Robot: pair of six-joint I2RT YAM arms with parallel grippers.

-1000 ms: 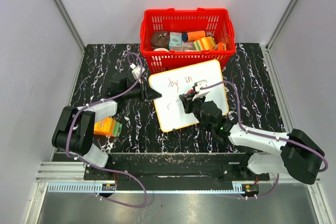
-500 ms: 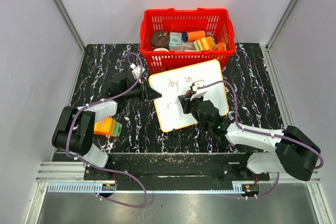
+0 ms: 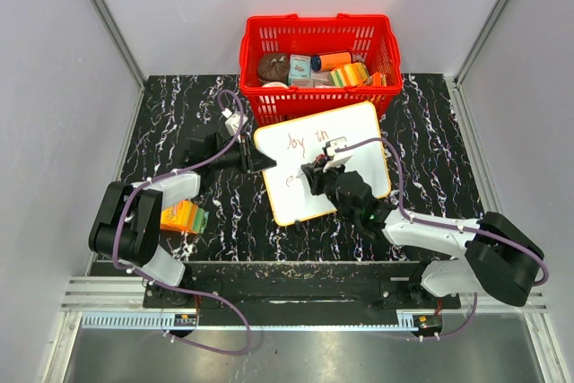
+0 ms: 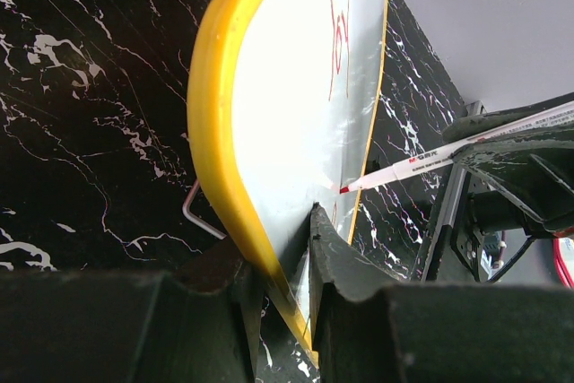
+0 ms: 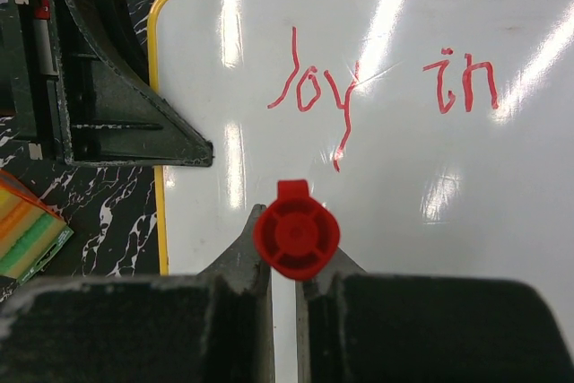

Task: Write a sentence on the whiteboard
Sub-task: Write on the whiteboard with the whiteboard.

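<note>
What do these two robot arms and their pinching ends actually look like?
The left arm and the right arm match: smooth white tubular links between bulky black rounded joints. A thin purple cable loops loosely along each. The left end effector and right end effector each have two dark, angular, wedge-shaped fingers. No readable markings show.

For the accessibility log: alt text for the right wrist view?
A yellow-rimmed whiteboard fills the view, red words "joy in" written on it. At the bottom the right pincer holds a marker, red end toward the camera; the left pincer grips the board's left rim.
</note>
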